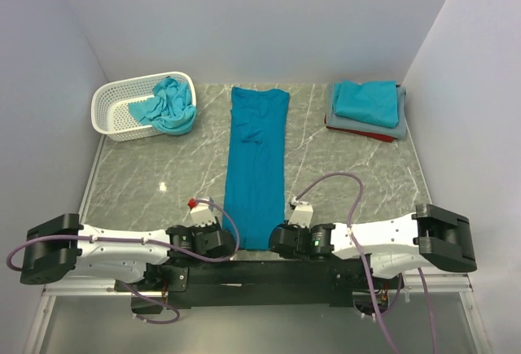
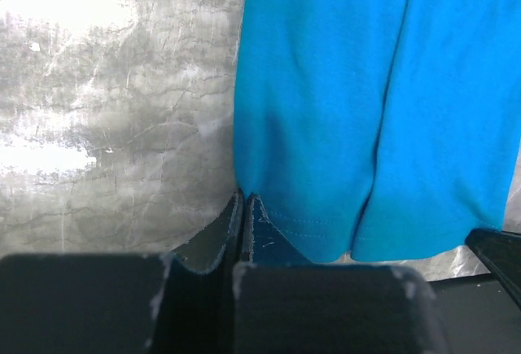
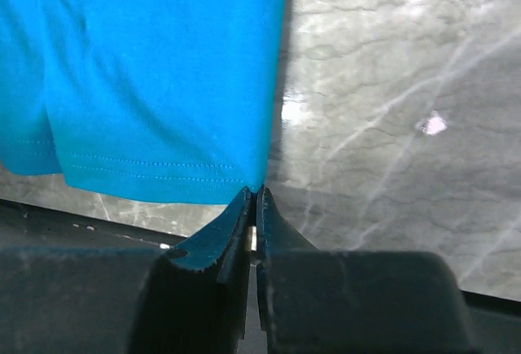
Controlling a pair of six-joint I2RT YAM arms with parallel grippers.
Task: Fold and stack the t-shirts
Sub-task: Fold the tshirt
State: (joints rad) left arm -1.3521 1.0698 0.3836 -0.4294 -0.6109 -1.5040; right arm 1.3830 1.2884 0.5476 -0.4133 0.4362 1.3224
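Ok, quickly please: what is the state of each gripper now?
Left gripper: closed, pinching the near left hem corner of the teal t-shirt.
Right gripper: closed, apparently pinching its near right hem corner.

No legible text, label, brand, number or sign in any view; nothing readable on the spread t-shirt (image 1: pixel 256 167), basket (image 1: pixel 106 93) or surface (image 1: pixel 342 175).

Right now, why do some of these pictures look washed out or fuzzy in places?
Left wrist view: strong white glare on the marble tabletop top left, dark fingers soft up close; right wrist view: glare streaks beside the blue t-shirt, whose stitching is sharp; top external view: evenly lit, one small glint on the tabletop.
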